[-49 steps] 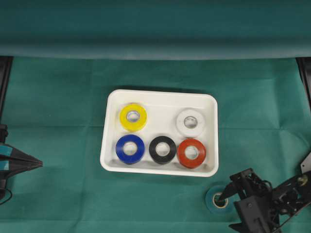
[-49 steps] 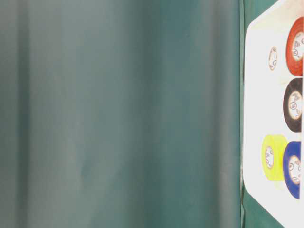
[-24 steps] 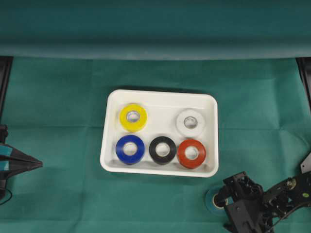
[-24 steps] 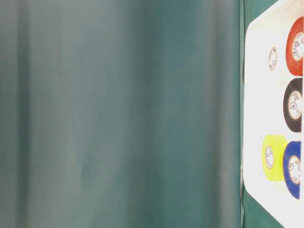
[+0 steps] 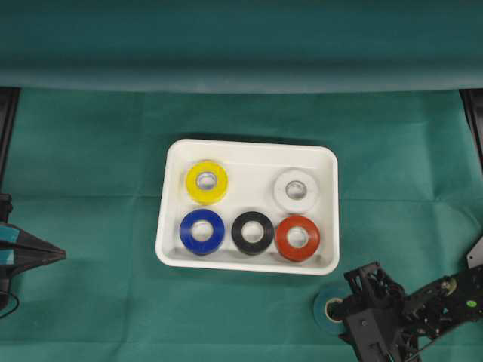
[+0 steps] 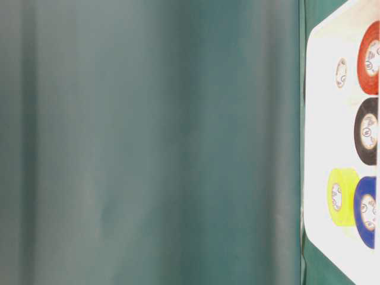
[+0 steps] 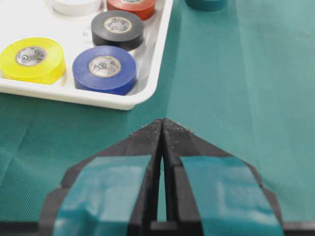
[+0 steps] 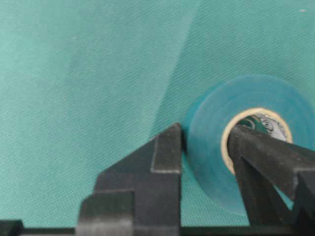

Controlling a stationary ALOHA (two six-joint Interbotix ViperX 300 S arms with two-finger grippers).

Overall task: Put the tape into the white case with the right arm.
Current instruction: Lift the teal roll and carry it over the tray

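On the cloth just below the case's [image 5: 249, 265] right corner, the flat teal roll [image 5: 325, 309] is pinched through its wall by the right gripper [image 5: 346, 308], the case lying up-left.

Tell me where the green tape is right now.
In the overhead view the green tape lies on the cloth at lower right, just outside the white case below its near-right corner, pinched through its wall by the right gripper.
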